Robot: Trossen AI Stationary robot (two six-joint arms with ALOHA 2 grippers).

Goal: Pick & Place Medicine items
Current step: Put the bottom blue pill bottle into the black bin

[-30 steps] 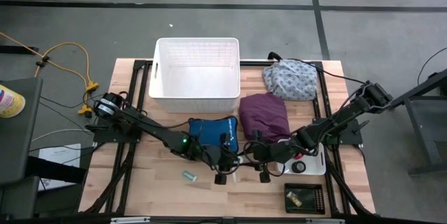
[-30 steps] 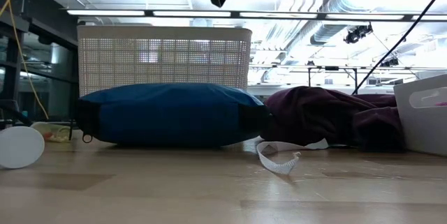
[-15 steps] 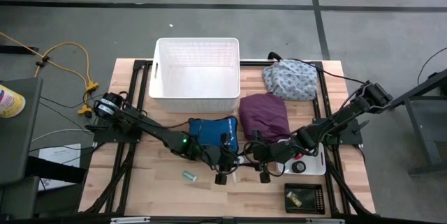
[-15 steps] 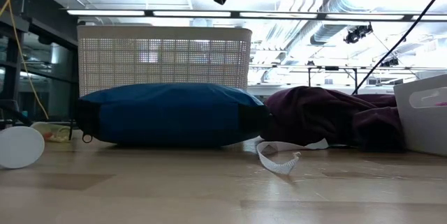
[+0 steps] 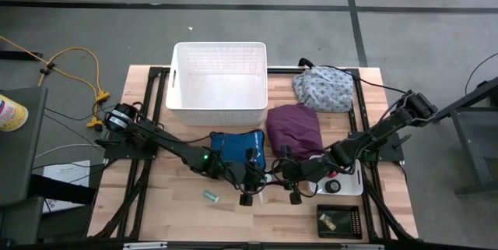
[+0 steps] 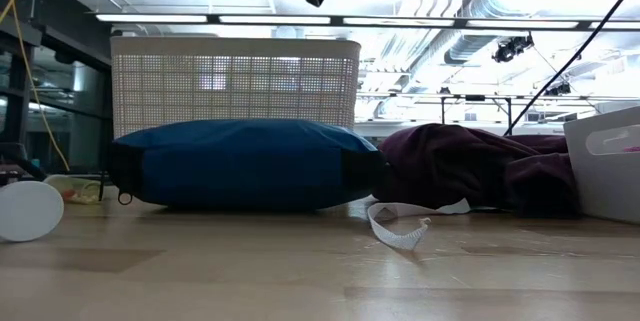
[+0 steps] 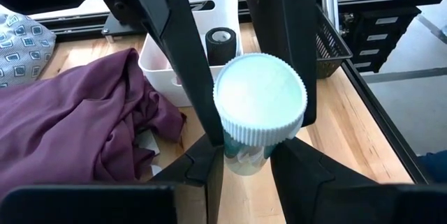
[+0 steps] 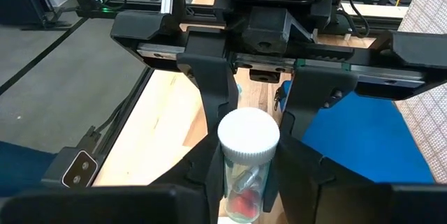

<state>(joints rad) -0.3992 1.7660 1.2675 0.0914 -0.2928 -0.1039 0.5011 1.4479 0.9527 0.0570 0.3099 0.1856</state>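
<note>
While both pincers grip, vial [image 7: 260, 109] stands upright.

From overhead the vial [image 5: 270, 188] between the two grippers is too small to make out, hidden among dark fingers. In the low view both arms are cut off by the top edge. The tray [image 6: 603, 161] is cut off at the right edge, and a white round cap [image 6: 28, 210] runs off the left edge
</note>
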